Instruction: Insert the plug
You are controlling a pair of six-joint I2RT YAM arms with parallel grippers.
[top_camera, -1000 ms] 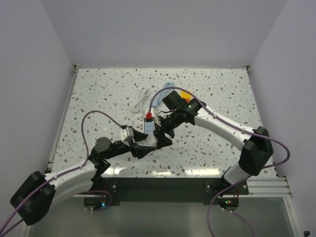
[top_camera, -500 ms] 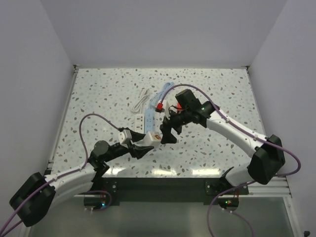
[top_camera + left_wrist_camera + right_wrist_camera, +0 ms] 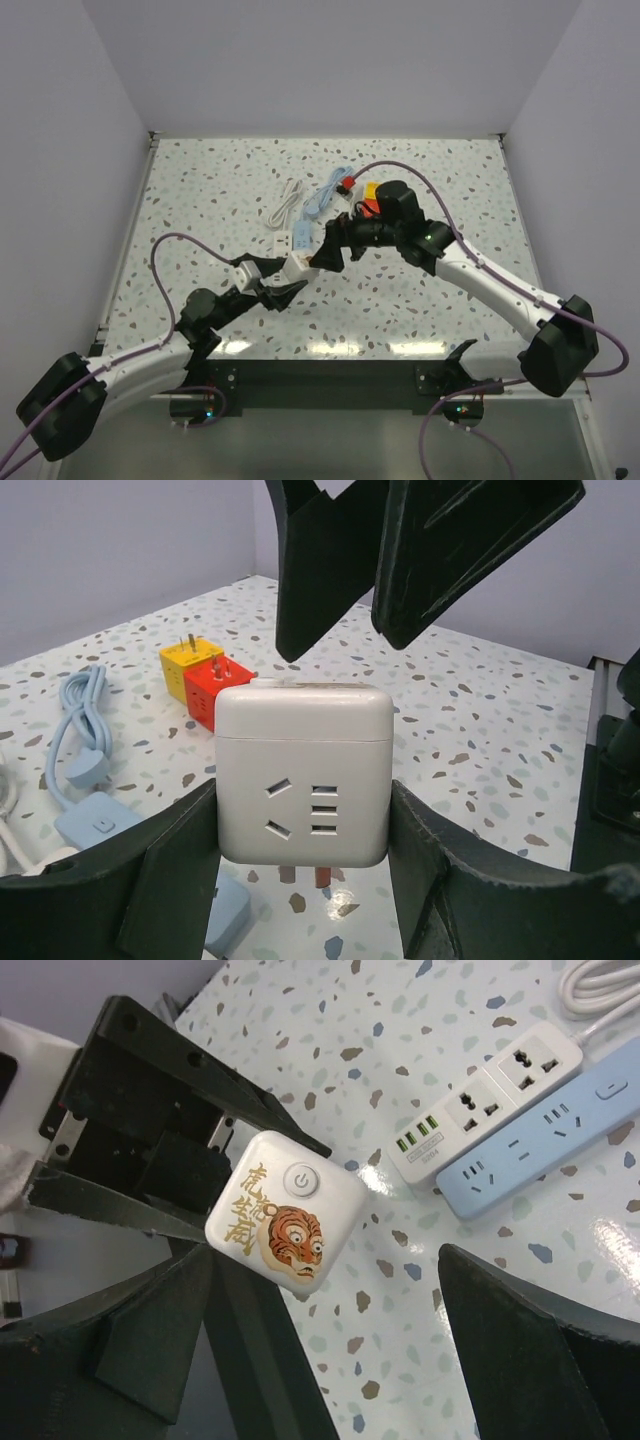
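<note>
Left wrist view: the left gripper (image 3: 303, 810) pinches the white cube plug (image 3: 303, 770) between its two fingers at the centre of the frame. The cube's socket slots face the camera, and a copper pin shows beneath it. The right gripper (image 3: 345, 645) hangs just above the cube at the top of the frame, its fingers parted and holding nothing. A yellow plug (image 3: 188, 657) and a red plug (image 3: 225, 680) sit touching each other on the speckled table (image 3: 480, 710) at middle left, with a pale blue cable (image 3: 85, 720) at the far left. In the right wrist view, the cube's top carries a power button and a tiger face. A white power strip (image 3: 485, 1095) and a blue power strip (image 3: 545, 1140) lie side by side at the upper right. In the top external view, the cube sits just below the frame's centre.
</note>
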